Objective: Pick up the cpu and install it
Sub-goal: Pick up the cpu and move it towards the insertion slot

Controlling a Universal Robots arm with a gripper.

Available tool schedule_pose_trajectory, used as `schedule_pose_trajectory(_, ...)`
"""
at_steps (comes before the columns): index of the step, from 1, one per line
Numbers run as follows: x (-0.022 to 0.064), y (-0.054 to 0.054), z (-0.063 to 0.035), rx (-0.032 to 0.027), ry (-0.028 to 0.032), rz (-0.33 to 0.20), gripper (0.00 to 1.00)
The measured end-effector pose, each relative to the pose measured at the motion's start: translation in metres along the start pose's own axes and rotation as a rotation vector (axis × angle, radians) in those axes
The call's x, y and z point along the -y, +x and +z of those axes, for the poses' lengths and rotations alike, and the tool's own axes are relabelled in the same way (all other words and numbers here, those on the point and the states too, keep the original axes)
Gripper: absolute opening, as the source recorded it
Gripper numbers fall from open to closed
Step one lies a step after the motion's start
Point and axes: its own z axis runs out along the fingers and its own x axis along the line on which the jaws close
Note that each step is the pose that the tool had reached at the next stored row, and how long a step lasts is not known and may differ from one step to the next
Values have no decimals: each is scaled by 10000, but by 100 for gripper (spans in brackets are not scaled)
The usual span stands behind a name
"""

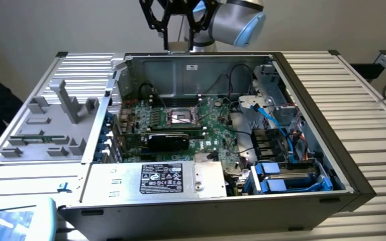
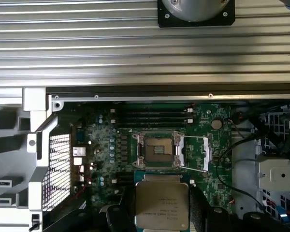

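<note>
The cpu (image 2: 162, 203), a flat square chip with a shiny silver top, sits between the dark fingers (image 2: 117, 217) of my gripper (image 2: 162, 215), which is shut on it. Just beyond the chip on the green motherboard (image 2: 106, 145) lies the open socket (image 2: 158, 151), its bare contact field showing and its metal load plate (image 2: 204, 153) swung aside. In the exterior view my gripper (image 1: 178, 20) hangs high above the back of the open computer case (image 1: 200, 60), with the socket (image 1: 181, 117) well below it.
A silver power supply with a label (image 1: 159, 178) fills the case's near side. Blue cables (image 1: 273, 120) and a drive cage (image 1: 290, 178) crowd the exterior view's right. A black card (image 1: 173, 139) lies near the socket. A grey fixture tray (image 1: 45, 130) stands beside the case.
</note>
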Motion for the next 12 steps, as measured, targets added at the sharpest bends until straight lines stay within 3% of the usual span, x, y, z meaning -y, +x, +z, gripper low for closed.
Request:
schedule_pose_trajectory(5,-97,-15,65,1,0,6,55)
schedule_pose_trajectory(12,-144,-15,98,-1,-1,6,55)
